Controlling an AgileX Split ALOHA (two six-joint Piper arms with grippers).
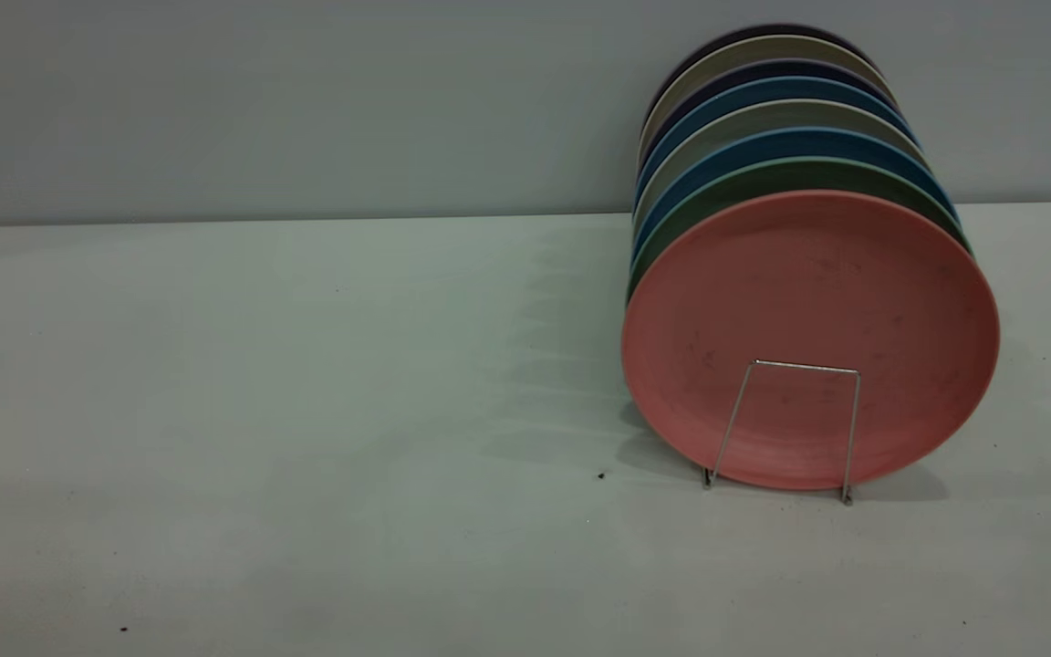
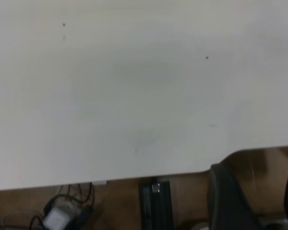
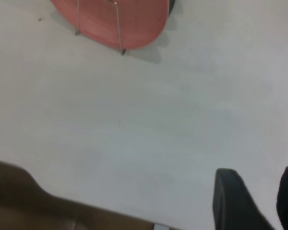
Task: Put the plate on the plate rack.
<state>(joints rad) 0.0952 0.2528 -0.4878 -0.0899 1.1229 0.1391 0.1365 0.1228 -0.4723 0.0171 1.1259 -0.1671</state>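
The salmon-pink plate (image 1: 808,310) stands upright on edge at the front of a row of plates, right of the table's middle. The plate rack's (image 1: 804,367) front wire loop stands in front of its lower part. The right wrist view shows the plate's lower edge (image 3: 134,24) and the rack's wire loop (image 3: 119,28) far off. My right gripper (image 3: 264,199) is open and empty over bare table, well apart from the plate. My left gripper (image 2: 259,201) is open and empty over the table's edge. Neither gripper shows in the exterior view.
Behind the pink plate stand a teal-green plate (image 1: 763,178), blue plates (image 1: 790,141) and several more, all upright in a row. The left wrist view shows the table (image 2: 134,96), with cables (image 2: 57,218) and a black box (image 2: 156,206) below its edge.
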